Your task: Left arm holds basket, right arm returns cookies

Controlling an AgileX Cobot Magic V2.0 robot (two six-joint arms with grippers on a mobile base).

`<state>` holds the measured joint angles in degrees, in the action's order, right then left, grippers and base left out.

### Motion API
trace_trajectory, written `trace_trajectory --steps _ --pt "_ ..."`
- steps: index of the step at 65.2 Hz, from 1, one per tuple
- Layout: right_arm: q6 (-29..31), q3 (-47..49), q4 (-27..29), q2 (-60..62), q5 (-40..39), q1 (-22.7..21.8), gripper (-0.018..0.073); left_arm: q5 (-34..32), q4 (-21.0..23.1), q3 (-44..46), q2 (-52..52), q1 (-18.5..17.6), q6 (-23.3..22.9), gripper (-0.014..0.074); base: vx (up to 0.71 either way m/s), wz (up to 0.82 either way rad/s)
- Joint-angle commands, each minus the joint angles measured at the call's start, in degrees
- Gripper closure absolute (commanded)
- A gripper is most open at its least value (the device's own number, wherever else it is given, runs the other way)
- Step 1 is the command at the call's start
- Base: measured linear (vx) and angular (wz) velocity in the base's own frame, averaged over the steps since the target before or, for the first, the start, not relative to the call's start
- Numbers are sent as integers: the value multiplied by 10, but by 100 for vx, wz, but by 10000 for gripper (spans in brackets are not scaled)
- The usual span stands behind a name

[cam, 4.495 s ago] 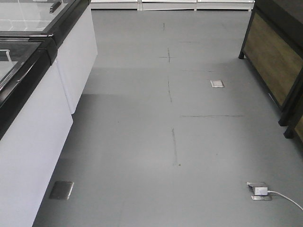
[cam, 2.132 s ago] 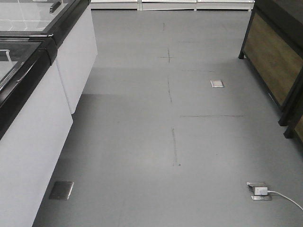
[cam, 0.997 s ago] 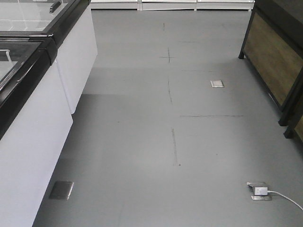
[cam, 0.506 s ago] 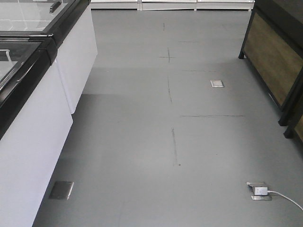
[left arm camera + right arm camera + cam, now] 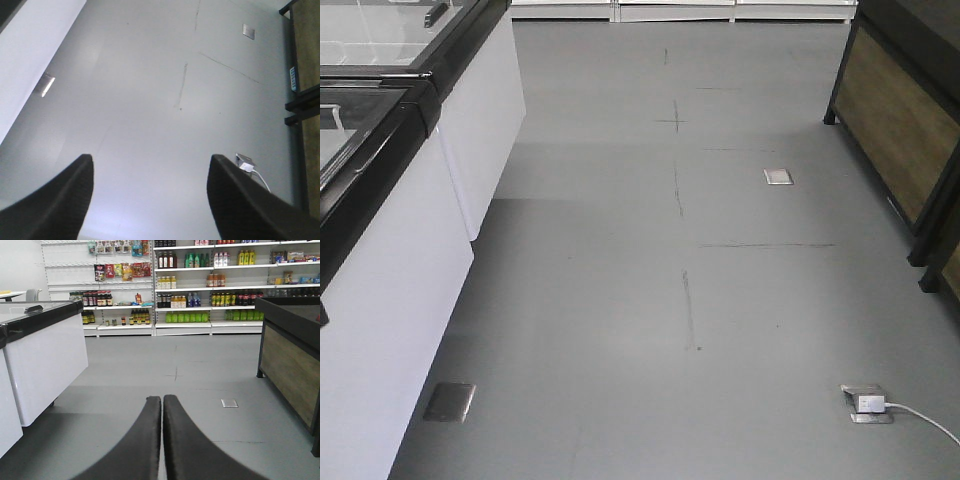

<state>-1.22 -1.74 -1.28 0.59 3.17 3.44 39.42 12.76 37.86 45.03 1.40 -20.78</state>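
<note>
No basket or cookies to see yet.
The basket and the cookies are not in any view. The left gripper [image 5: 150,160] is spread wide, ready to grab. The right gripper [image 5: 162,399] is pressed together, holding nothing. I think it should find the basket first, and the right gripper must open before it takes the cookies to the shelves [image 5: 200,290].

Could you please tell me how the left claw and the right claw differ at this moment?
The left arm's black claw is open, fingers wide apart; the right arm's black claw is shut, fingers pressed together. The left claw faces down at the grey floor; the right claw faces level towards stocked white shelves. Both hold nothing.
</note>
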Motion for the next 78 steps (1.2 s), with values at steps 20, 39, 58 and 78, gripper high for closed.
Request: trace_trajectory --steps 20,39,58,78 --pt "1 0 -5 7 -43 0 567 91 65 192 51 134 44 126 0 0" --pt "1 0 -5 7 -43 0 567 158 163 287 110 292 62 129 0 0" --pt "1 0 -5 7 -43 0 567 165 270 339 164 463 118 155 0 0" --pt "1 0 -5 7 -43 0 567 170 475 347 247 572 241 149 0 0"
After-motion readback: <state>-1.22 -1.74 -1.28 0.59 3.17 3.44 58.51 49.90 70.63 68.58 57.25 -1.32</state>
